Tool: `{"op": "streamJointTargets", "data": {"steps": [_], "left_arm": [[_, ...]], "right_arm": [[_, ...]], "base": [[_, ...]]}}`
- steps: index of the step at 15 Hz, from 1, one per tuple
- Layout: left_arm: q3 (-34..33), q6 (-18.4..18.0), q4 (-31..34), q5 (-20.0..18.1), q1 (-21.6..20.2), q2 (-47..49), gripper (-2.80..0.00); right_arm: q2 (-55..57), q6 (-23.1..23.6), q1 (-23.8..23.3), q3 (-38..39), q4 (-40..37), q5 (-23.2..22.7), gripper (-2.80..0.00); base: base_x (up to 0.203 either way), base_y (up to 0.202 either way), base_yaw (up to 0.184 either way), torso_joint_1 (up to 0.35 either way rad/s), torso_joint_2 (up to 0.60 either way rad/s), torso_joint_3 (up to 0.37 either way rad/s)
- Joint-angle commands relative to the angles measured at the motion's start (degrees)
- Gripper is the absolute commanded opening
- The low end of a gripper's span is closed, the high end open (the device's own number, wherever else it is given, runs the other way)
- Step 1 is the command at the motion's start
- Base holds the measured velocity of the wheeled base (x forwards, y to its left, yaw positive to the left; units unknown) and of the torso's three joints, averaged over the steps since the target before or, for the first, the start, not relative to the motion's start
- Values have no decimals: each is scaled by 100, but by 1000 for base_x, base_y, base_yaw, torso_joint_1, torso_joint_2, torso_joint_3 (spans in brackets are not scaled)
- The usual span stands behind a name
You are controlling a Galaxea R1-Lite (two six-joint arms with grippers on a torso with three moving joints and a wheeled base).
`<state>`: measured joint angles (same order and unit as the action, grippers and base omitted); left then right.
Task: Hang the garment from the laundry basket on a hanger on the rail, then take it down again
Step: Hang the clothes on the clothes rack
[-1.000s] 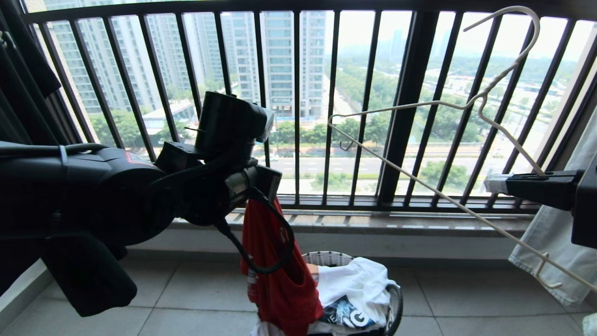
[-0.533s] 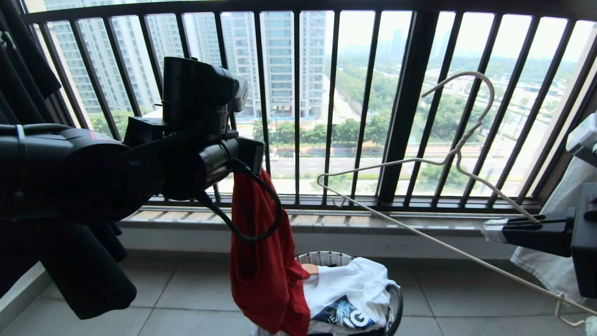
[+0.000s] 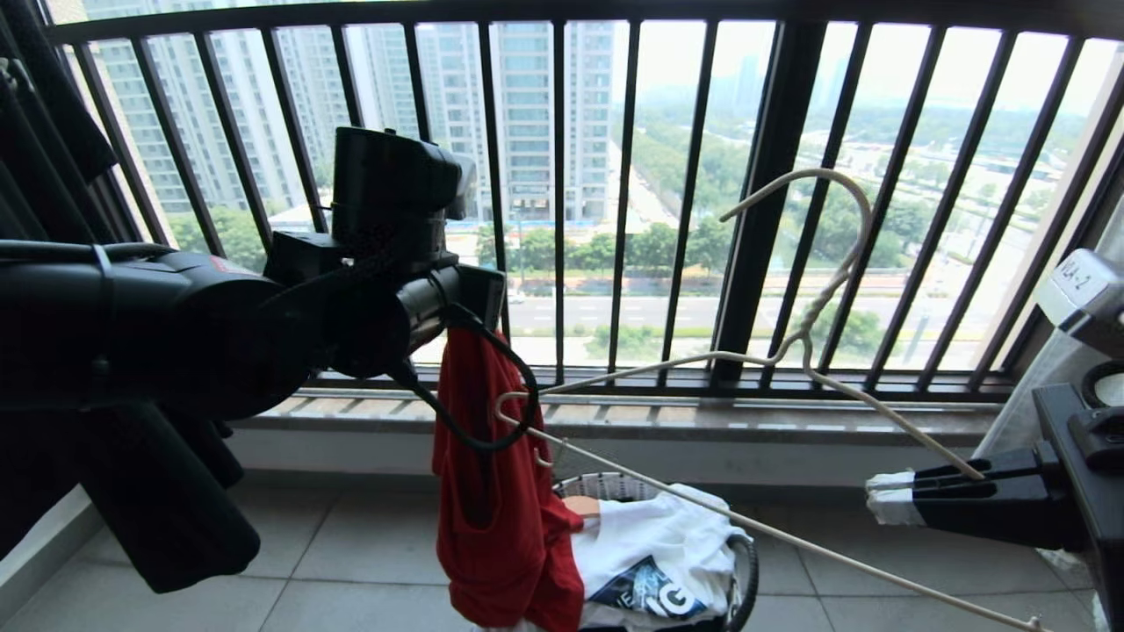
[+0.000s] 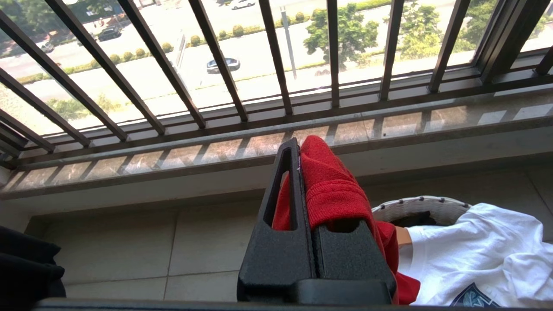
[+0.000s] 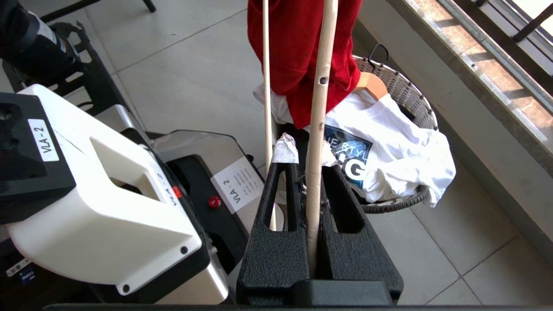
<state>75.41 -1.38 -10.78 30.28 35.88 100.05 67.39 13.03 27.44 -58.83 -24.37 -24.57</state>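
Note:
The garment (image 3: pixel 496 527), a red T-shirt, hangs from my left gripper (image 4: pixel 298 144), which is shut on a fold of its ribbed edge (image 4: pixel 332 190); its lower end trails into the laundry basket (image 3: pixel 615 484). My right gripper (image 3: pixel 887 496) is shut on one wire of the thin cream hanger (image 3: pixel 817 307), low at the right. The hanger lies tilted, hook up, and its far corner reaches the red cloth by the left wrist. In the right wrist view the hanger (image 5: pixel 317 108) runs out from between the right gripper (image 5: pixel 309 155) toward the garment (image 5: pixel 293 52). The rail is out of view.
A white T-shirt (image 3: pixel 667 544) with a dark graphic fills the basket (image 5: pixel 402 90). The black balcony railing (image 3: pixel 764 219) and its stone sill stand close behind. Dark clothing (image 3: pixel 167 518) hangs at the left. My own base (image 5: pixel 99 207) sits beside the basket.
The right gripper has swung the hanger down and to the left, so its far corner now meets the red garment. The left gripper has lifted the garment a little.

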Motion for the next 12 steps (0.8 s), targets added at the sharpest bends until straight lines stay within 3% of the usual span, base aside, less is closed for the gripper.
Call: {"op": "streamJointTargets", "data": {"steps": [1,7,12], "left_arm": [[-8,-3,-11,22,-2,67,-280],[-23,-12,-3,13,24,61,-280],[-60,-3,5,6,102,-64,-280]], "right_arm": [[305,-248,235,-32,31,-44,-280],[854,-1549,429,-67,1073,-111,-280],[1202,-2076,429,-162,1364,-103,-280]], "base": [[0,0,0,0,0,0],[0,0,0,0,0,0],[0,0,0,0,0,0]]}}
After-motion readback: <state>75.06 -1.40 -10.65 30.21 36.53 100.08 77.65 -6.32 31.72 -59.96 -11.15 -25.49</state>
